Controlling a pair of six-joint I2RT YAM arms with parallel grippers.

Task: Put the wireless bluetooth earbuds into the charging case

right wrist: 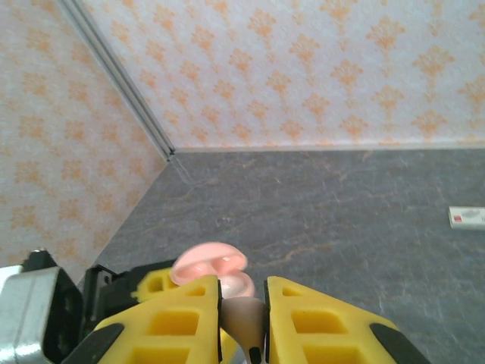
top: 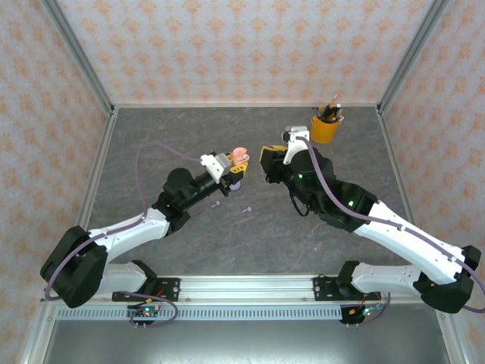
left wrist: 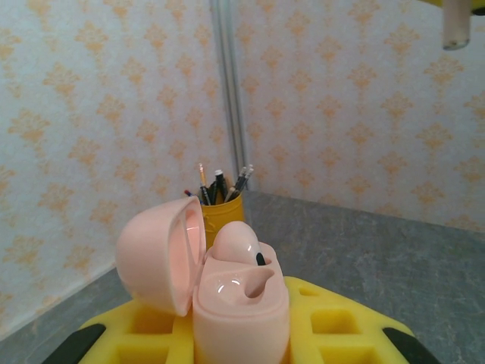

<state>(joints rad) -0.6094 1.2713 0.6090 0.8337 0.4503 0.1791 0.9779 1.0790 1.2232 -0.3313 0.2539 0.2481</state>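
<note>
W/ R gripper [right wrist: 242, 303] pinches pale pink earbud [right wrist: 244, 324], w/ L gripper [top: 227, 164] at its 9 o'clock clamps open pink case [left wrist: 241, 311], risks dropping bud if stem tilts, misses free socket [left wrist: 241, 287] or bumps seated bud [left wrist: 236, 244] at socket's 12.

Dark grey worktop [top: 189, 136], marbled with paler veins. Cream walls [top: 227, 45], repeating orange damask motif. Glossy pale pink charging case [left wrist: 241, 303]; one earbud [right wrist: 241, 318] the same pink, black at its tip. Two lilac earbuds [top: 247, 208] near the case. Mustard-yellow pencil cup [top: 324, 130]. Yellow jaws, black corners.
</note>
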